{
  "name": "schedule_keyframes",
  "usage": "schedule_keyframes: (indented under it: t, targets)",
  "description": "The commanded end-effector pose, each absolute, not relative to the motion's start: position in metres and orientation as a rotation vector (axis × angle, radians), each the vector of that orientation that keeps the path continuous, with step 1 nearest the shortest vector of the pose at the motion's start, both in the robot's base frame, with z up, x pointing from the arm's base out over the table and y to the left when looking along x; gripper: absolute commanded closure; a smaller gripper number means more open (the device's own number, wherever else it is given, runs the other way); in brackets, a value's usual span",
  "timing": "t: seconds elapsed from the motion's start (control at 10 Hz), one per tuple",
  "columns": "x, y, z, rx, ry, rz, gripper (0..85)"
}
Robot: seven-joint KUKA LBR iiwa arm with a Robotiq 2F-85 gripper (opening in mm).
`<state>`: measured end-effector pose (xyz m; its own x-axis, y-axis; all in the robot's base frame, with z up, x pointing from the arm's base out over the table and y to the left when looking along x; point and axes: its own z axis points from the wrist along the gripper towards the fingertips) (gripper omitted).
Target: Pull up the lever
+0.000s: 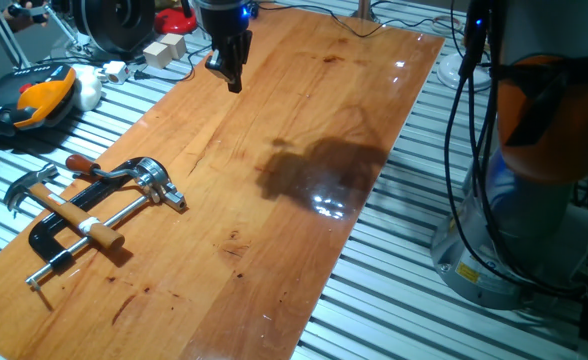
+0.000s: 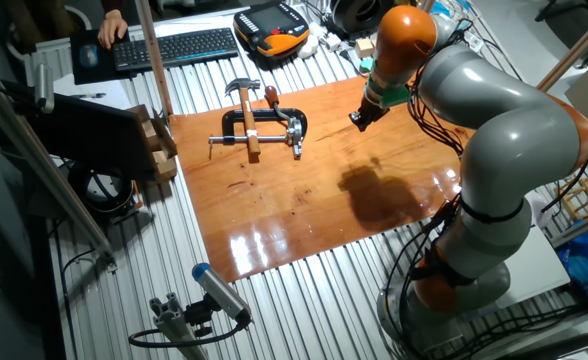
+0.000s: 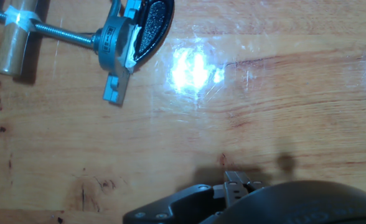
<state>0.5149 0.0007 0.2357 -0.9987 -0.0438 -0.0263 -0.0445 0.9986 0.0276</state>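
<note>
No writing can be read on any tool. The lever (image 1: 102, 177) lies near the worktop's (image 1: 274, 250) left end, its long axis slanting from the chrome head (image 1: 156, 180) to its reddish tip. The clamp (image 1: 94, 220) is cut off in the hand view. The gripper (image 1: 232, 72) hangs well apart, empty; its jaws are shut.

two fixed views face the table (image 1: 274, 200) from different angles; hand view looks down.
</note>
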Motion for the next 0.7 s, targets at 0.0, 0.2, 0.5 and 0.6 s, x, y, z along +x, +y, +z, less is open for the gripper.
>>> schedule_keyframes:
  t: [0.0,0.2,0.5,0.6]
  targets:
    - [0.5149,0.0007,0.2357,-0.053,3.114,0.038,85.0]
    - [0.5149,0.0007,0.2357,-0.049,3.129,0.041,85.0]
    - [0.5149,0.0007,0.2357,-0.058,3.123,0.050,85.0]
    - [0.5149,0.0007,0.2357,-0.058,3.120,0.047,85.0]
